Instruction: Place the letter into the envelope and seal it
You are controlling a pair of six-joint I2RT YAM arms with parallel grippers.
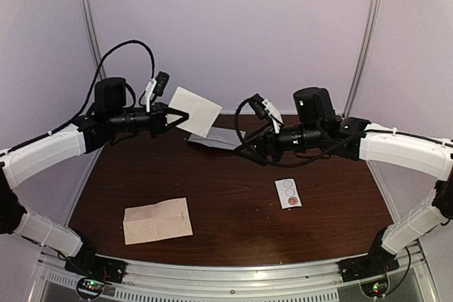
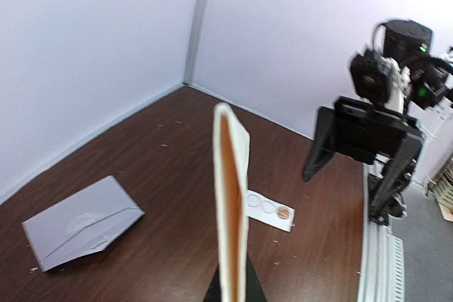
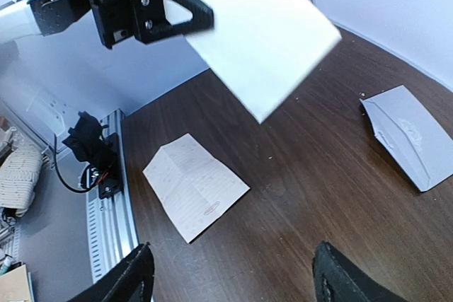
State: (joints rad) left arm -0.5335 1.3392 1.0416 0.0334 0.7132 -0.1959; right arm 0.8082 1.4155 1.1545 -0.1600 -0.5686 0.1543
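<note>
1. Left gripper [image 1: 178, 115]: pressed together on one edge of a white sheet [image 1: 196, 111], held up in the air just in front of and to the left of the envelope [image 1: 212, 141]. Seen edge-on from the left wrist, with a brownish face between pale layers. Impossible to tell whether card or folded paper.
2. Right gripper [image 3: 233, 266]: spread wide with nothing between the fingers, hovering over the counter [image 1: 233, 238] to the right of the envelope.
3. Task's things: envelope flat on the counter near the far edge, pointed flap showing, touched by neither gripper. Letter is the white sheet in the left gripper. Another paper, cream and folded, also flat, well in front of the envelope and to its left. Sticker strip [image 1: 288, 193] in front of the envelope and to its right.
4. Likely trouble:
   - Sheet slipping or swinging, being pinched by a single edge only.
   - Creasing or dropping during any hand-over to the open gripper.
   - Thin, flat envelope skating away rather than lifting when nudged.
   - Raised sheet hiding part of the envelope from the top camera.

5. Writing:
   - Faint ruled lines and a small reddish mark on the cream paper, unreadable.
   - A pale mark on the envelope, illegible.
   - Two empty circles and one brown-red round seal on the strip.
   - No brand legible anywhere.
</note>
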